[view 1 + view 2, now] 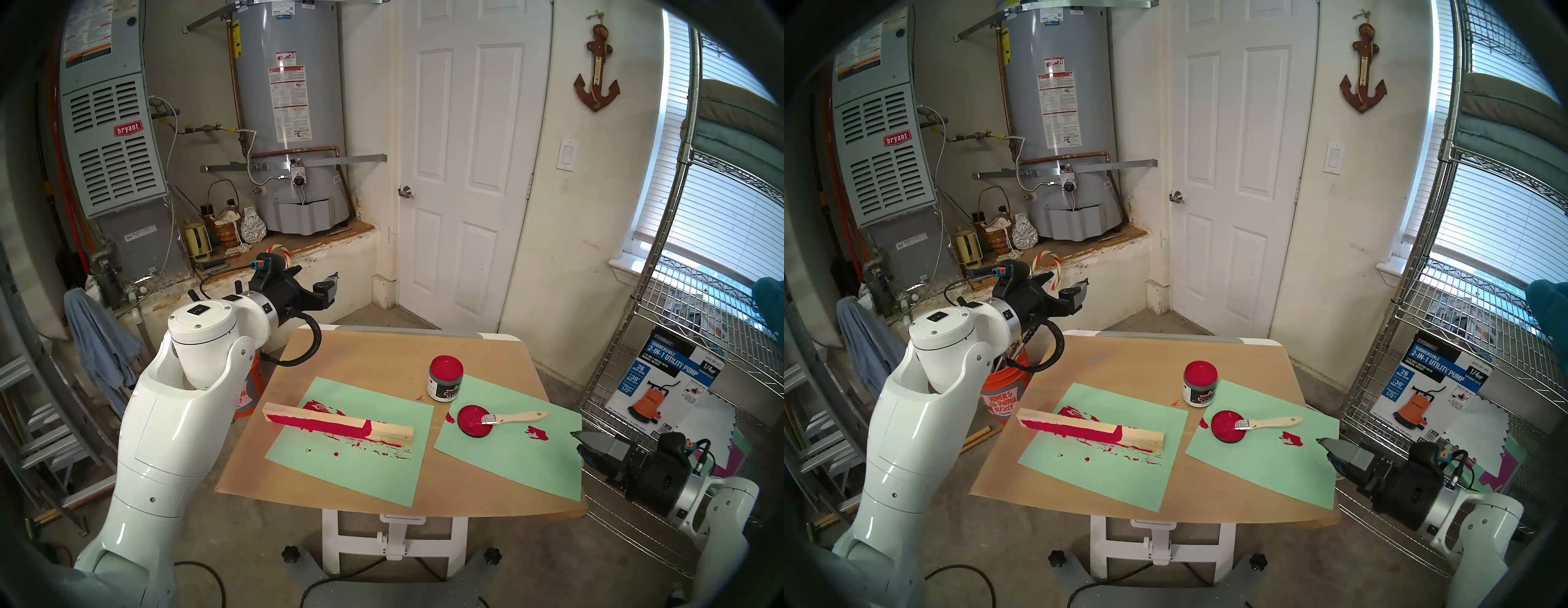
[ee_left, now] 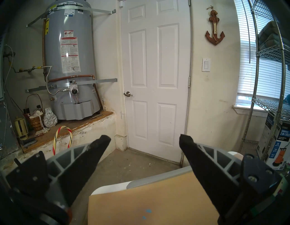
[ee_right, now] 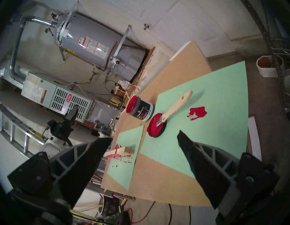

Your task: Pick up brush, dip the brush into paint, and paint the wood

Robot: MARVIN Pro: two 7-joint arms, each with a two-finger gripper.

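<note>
The brush (image 1: pixel 515 416) (image 1: pixel 1272 423) (image 3: pixel 176 107) lies on the right green sheet, bristles resting on a red-coated lid (image 1: pixel 471 422), handle pointing right. The open jar of crimson paint (image 1: pixel 444 378) (image 1: pixel 1200 384) (image 3: pixel 139 110) stands just behind the lid. The wood (image 1: pixel 339 424) (image 1: pixel 1089 429) (image 3: pixel 125 151), partly coated red, lies on the left green sheet. My right gripper (image 1: pixel 582 443) (image 1: pixel 1327 446) (image 3: pixel 143 136) hovers open and empty at the table's right edge, right of the brush. Beyond the table's far left corner, my left gripper (image 1: pixel 327 286) (image 1: pixel 1076 293) (image 2: pixel 145 139) is raised, open and empty.
Two green paper sheets (image 1: pixel 339 463) (image 1: pixel 509 460) with red smears cover a brown table (image 1: pixel 360 352). A wire shelf (image 1: pixel 679 339) with a pump box stands close on the right. An orange bucket (image 1: pixel 1004 395) sits on the floor at the left.
</note>
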